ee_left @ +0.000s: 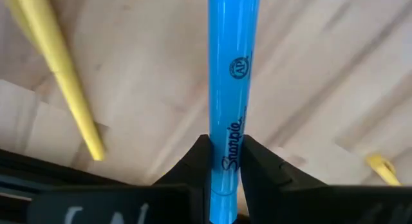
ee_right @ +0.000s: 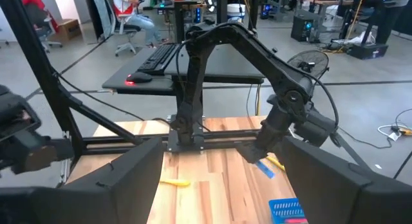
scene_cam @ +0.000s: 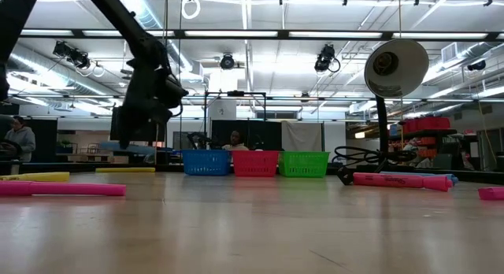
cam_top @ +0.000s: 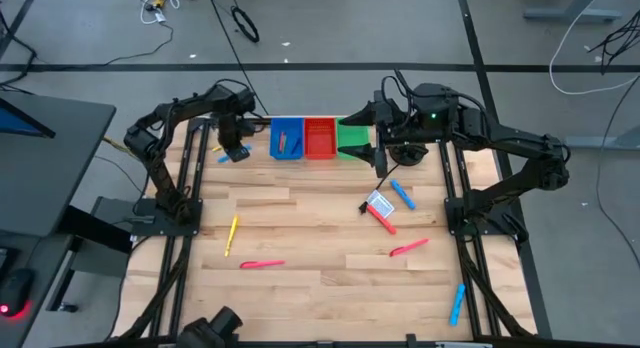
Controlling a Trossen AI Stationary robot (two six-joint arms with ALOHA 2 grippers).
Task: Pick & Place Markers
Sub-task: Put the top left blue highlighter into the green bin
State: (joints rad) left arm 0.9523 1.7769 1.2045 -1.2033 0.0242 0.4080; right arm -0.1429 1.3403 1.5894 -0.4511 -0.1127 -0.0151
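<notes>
I have the left gripper (ee_left: 224,176) clamped on a blue marker (ee_left: 232,89), a smooth, glossy plastic barrel with black lettering on its side; my wrist camera shows the two dark fingers (ee_left: 193,169) pinching it near its lower end, which shows between them. From overhead, that gripper sits at the far left of the table, just beside the blue bin (cam_top: 286,138), with the marker's blue tip poking out below it. A yellow marker (ee_left: 61,69) lies on the pale wood planks close under it, and the tip of another yellow one (ee_left: 381,167) is cut off at the frame edge.

My right gripper (cam_top: 380,160) hangs with its jaws spread wide and empty, near the green bin (cam_top: 352,140). The three bins, with the red bin (cam_top: 320,138) in the middle, are ribbed mesh baskets standing in a row at the far edge.

The other markers are scattered on the butcher-block table (cam_top: 310,218): a yellow one (cam_top: 232,234), a pink one (cam_top: 262,264), another pink one (cam_top: 409,248), a blue one (cam_top: 402,195) and a blue one (cam_top: 457,303) near the front right. A red marker (cam_top: 383,220) lies touching a small white-and-blue card (cam_top: 379,203), though I can't quite make out whether it runs under it.
</notes>
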